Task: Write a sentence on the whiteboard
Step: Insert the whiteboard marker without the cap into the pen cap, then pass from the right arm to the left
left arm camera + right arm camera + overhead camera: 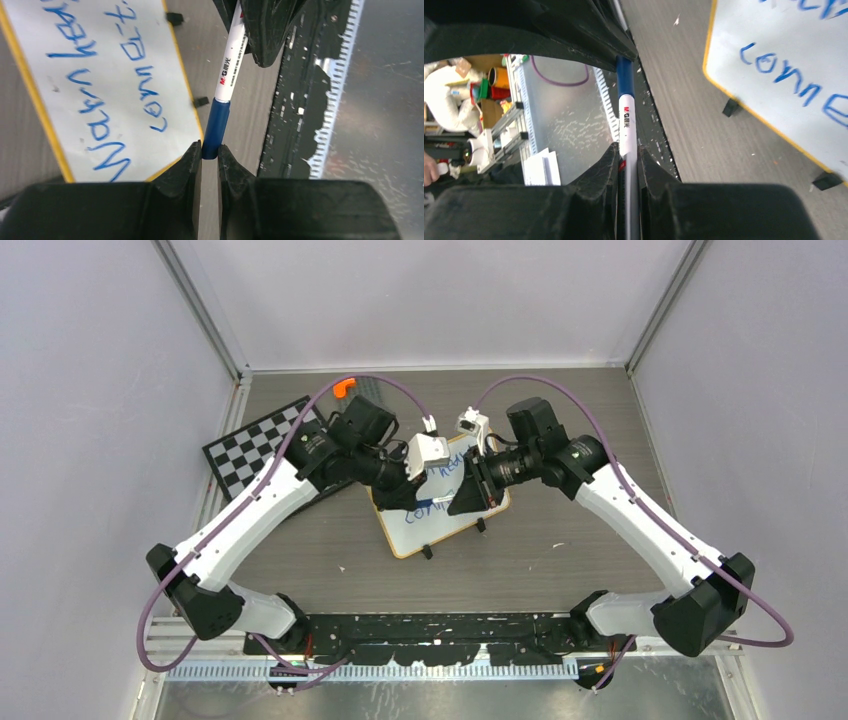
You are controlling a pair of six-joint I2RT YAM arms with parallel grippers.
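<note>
1. While the left gripper (210,151) pinches the cap (216,125) and the right gripper (628,152) clamps the pen (626,125), keep both coaxial.
2. Likely recapping: push straight; the board (27,35), its sentence (97,127) written, lies below them.

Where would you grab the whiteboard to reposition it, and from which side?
The near long edge of the whiteboard, pinched on its yellow rim between the two black feet, coming in low from the arms' side. It is thin and lies nearly flat; the feet probably raise that edge enough for a finger beneath, and this grip avoids the sentence.
</note>
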